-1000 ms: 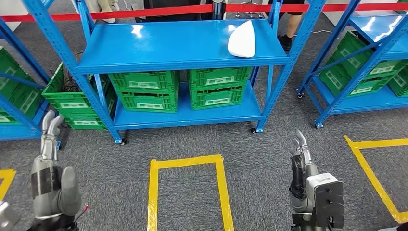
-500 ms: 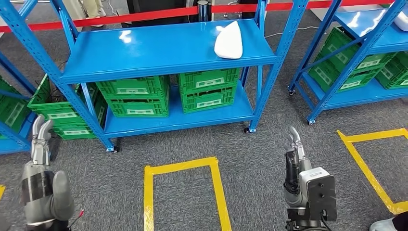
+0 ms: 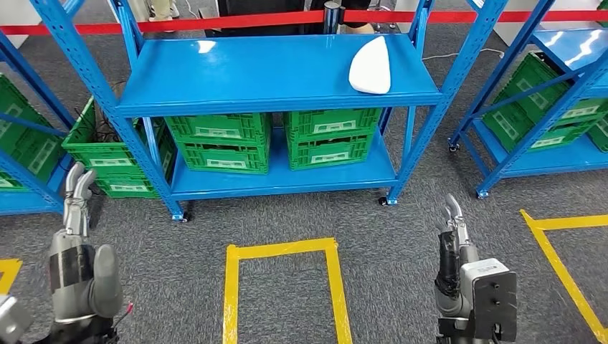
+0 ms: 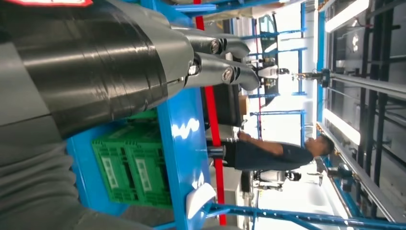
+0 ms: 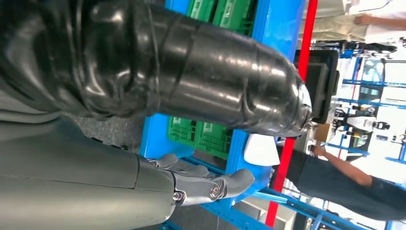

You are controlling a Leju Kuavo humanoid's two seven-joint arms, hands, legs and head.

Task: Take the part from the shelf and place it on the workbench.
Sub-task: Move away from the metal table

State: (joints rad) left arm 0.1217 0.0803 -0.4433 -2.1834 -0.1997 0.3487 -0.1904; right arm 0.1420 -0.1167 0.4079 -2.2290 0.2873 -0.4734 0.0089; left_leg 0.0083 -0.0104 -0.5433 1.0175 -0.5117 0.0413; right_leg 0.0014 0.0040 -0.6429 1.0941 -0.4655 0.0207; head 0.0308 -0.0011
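The white curved part (image 3: 371, 66) lies on the right end of the blue shelf's top board (image 3: 251, 68); I also see the part (image 4: 199, 198) in the left wrist view and the part (image 5: 261, 149) in the right wrist view. My left hand (image 3: 75, 247) hangs low at the left, fingers straight and empty. At the lower right my right hand (image 3: 453, 247) is held out the same way, holding nothing. Both hands are well short of the shelf, over the grey carpet.
Green crates (image 3: 272, 136) fill the shelf's lower board. More blue racks with green crates stand at the left (image 3: 29, 143) and right (image 3: 552, 107). A yellow taped rectangle (image 3: 283, 287) marks the floor ahead. A red barrier (image 3: 236, 20) runs behind the shelf, with a person (image 4: 273, 153) beyond it.
The whole picture has shifted, first leftward and then back to the right, as the camera moves. Both hands stay straight and empty at my sides.
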